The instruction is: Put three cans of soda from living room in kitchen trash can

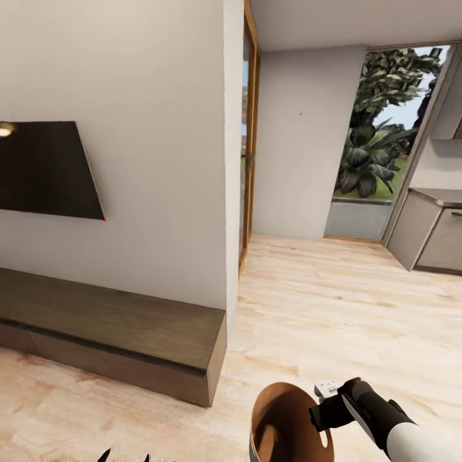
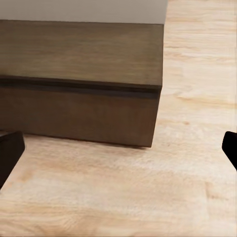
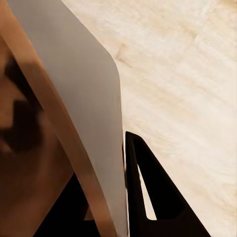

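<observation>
The tash can (image 1: 282,427), light grey outside and coppery brown inside, hangs low in front of me at the bottom of the head view. My right gripper (image 1: 323,410) is shut on its rim. In the right wrist view the can's grey wall (image 3: 79,94) runs between the black fingers (image 3: 148,187), one inside and one outside. My left gripper (image 2: 118,153) is open with nothing in it, its fingers (image 2: 10,150) spread wide above the wood floor; its tips (image 1: 125,457) peek in at the bottom edge of the head view. The cans of soda are out of view.
A long low brown bench (image 1: 109,327) stands against the wall at left, under a dark wall screen (image 1: 45,170). The wall's corner (image 1: 232,192) ends just ahead. Light wood floor (image 1: 333,301) runs on to a glass door with plants outside (image 1: 372,147). Grey cabinets (image 1: 427,234) stand at far right.
</observation>
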